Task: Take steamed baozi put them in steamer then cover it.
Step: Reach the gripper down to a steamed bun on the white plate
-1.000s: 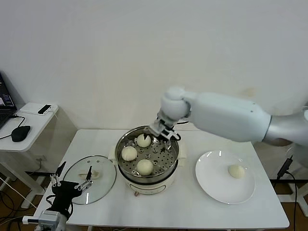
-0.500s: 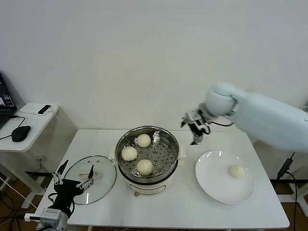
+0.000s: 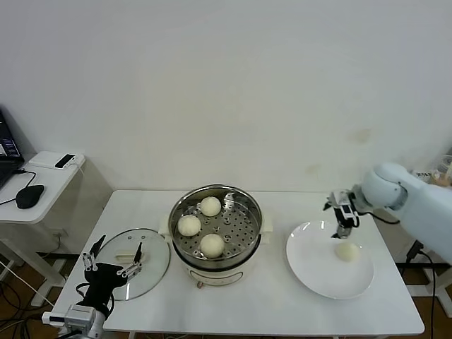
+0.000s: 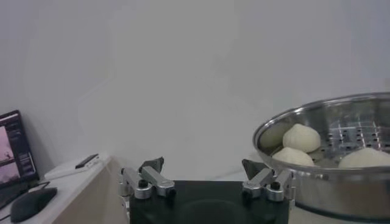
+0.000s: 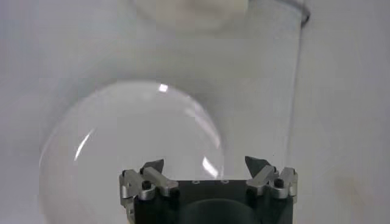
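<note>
Right gripper [image 3: 344, 214]: held in the air over the far rim of the plate, at about 12 o'clock from the lone bun; fingers [image 5: 152, 167] spread wide apart, nothing between them.
Left gripper [image 3: 111, 258]: held high near the near left corner of the table, over the left part of the cover; fingers [image 4: 152, 164] wide apart and empty.
Steamed baozi: three are seen inside the steamer — one [image 3: 210, 205] toward the back, one [image 3: 189, 224] at the left, one [image 3: 212, 244] at the front; the fourth [image 3: 346, 251] lies on the plate, right of its centre.
Steamer [image 3: 248, 212]: set at the table's middle on its cream base, uncovered, with the perforated tray visible under the buns.
Cover [image 3: 152, 265]: laid flat on the table at 9 o'clock from the steamer, close beside it, handle up.
Plate [image 3: 311, 268]: white, round, at 3 o'clock from the steamer — near it, not touching.
Table [image 3: 268, 311]: white, bearing all of the above.
Side desk [image 3: 49, 173]: at far left, with a mouse [image 3: 30, 195] on it.
</note>
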